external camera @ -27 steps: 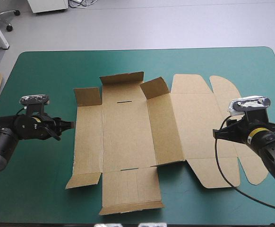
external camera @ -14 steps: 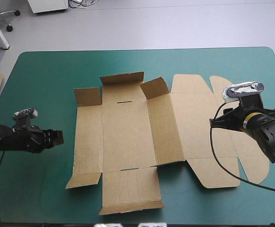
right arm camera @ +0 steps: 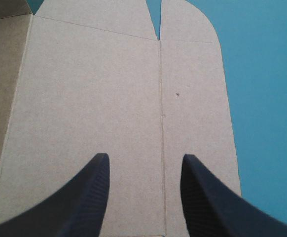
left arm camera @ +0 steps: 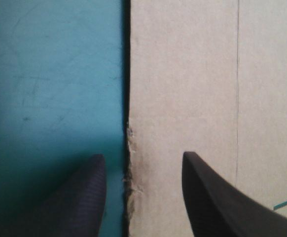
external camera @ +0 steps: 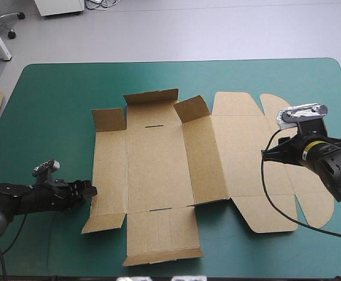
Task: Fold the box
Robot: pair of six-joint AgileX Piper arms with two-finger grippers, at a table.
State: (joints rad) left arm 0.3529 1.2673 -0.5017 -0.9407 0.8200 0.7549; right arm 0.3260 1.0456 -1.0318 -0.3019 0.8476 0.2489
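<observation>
The box, a flat cut sheet of brown board lying mid-frame, should handle light, stiff and hinged at its creases, so I would take its thin left edge, which my black-fingered left gripper straddles at lower left, fingers apart; my right gripper, also spread, hovers over the right-hand panel.
</observation>
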